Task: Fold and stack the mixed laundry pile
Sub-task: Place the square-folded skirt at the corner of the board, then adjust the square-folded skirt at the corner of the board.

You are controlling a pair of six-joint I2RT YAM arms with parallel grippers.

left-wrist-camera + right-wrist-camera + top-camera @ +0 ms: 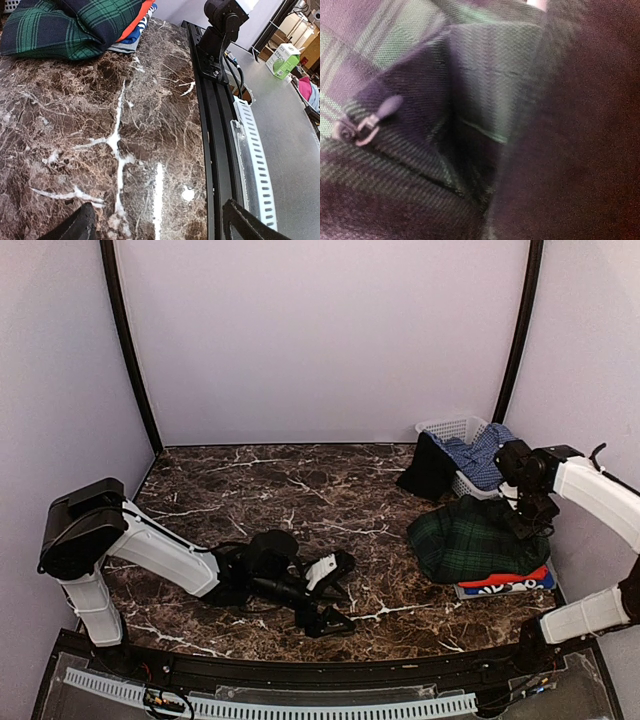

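Note:
A dark green tartan skirt (470,538) lies on top of a folded red-orange T-shirt (520,577) and a blue white-printed T-shirt (505,588) at the right of the table. My right gripper (528,525) is pressed down onto the skirt's right edge. In the right wrist view the tartan cloth (485,55) and its zipper pull (382,110) fill the frame, with a fold blurred and dark at the right. My left gripper (345,592) rests low near the front middle, open and holding nothing (160,230). The left wrist view shows the same skirt (65,25) at the top left.
A white slotted basket (455,430) at the back right holds a light blue patterned shirt (485,455), and a black garment (428,468) hangs over its side. The black rail (215,150) runs along the table's near edge, with the right arm's base (220,35) on it.

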